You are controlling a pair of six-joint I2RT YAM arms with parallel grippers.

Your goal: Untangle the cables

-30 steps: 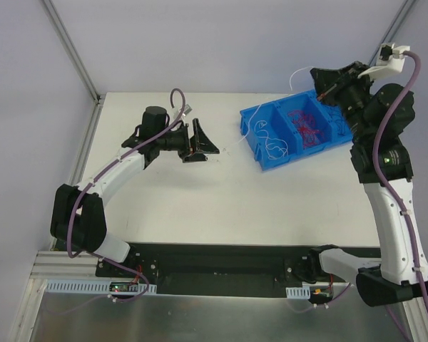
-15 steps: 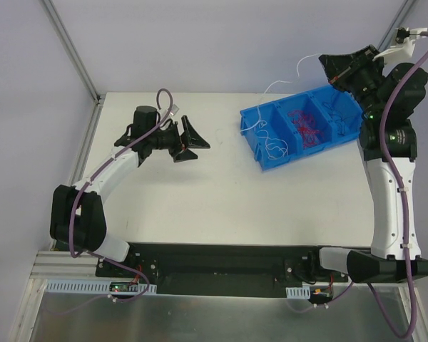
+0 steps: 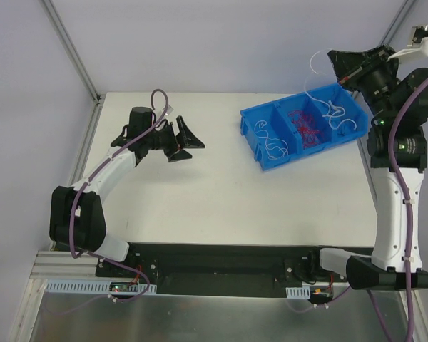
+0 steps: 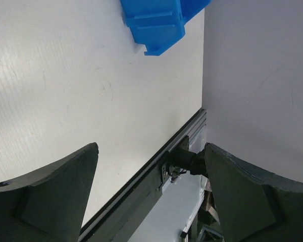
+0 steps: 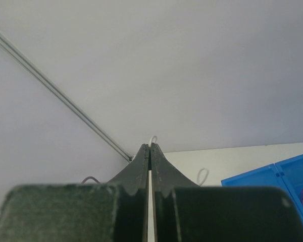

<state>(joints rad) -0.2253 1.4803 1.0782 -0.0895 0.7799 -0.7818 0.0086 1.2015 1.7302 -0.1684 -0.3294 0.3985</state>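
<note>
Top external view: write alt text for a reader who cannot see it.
The right gripper, shut, holds a white cable above a blue bin; red cables lie in its middle compartment. The left gripper hangs open over the table.

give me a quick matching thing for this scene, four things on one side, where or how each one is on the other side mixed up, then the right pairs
Things:
1. left gripper
2. right gripper
3. red cables
4. blue bin

Place or state:
a. sits at the far right of the table
b. fingers shut on a white cable, up above the bin
c. fingers spread wide, holding nothing
d. lie in the bin's middle compartment

Pairs: 1-c, 2-b, 3-d, 4-a
</note>
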